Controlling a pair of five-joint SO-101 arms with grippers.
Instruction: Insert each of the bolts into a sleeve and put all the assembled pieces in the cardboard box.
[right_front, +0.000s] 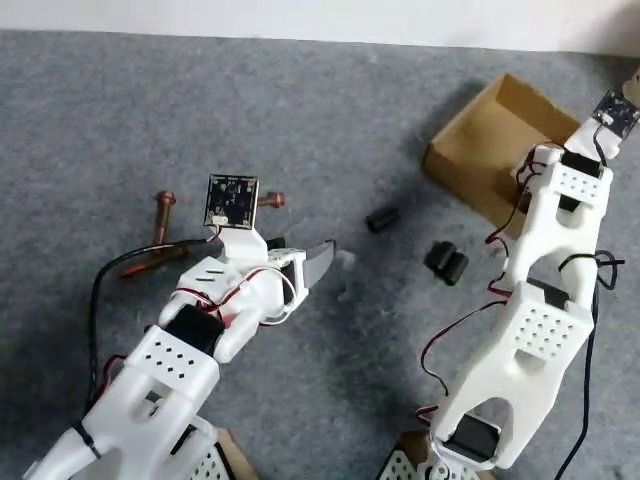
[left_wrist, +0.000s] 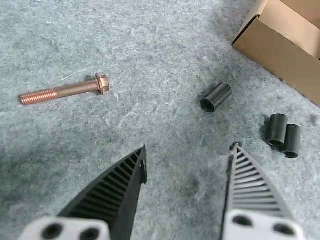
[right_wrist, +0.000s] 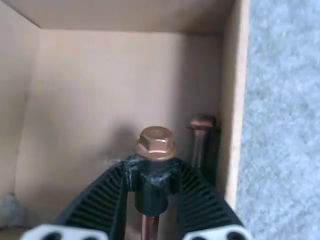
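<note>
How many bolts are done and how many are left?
One bolt already sits in the cardboard box. The right claw holds a second bolt in its sleeve inside the box. Three sleeves and some bolts wait on the table, near the open left claw.

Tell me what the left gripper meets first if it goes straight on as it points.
Probably the lone black sleeve, ahead of the open left gripper; if angled down, the carpet first.
</note>
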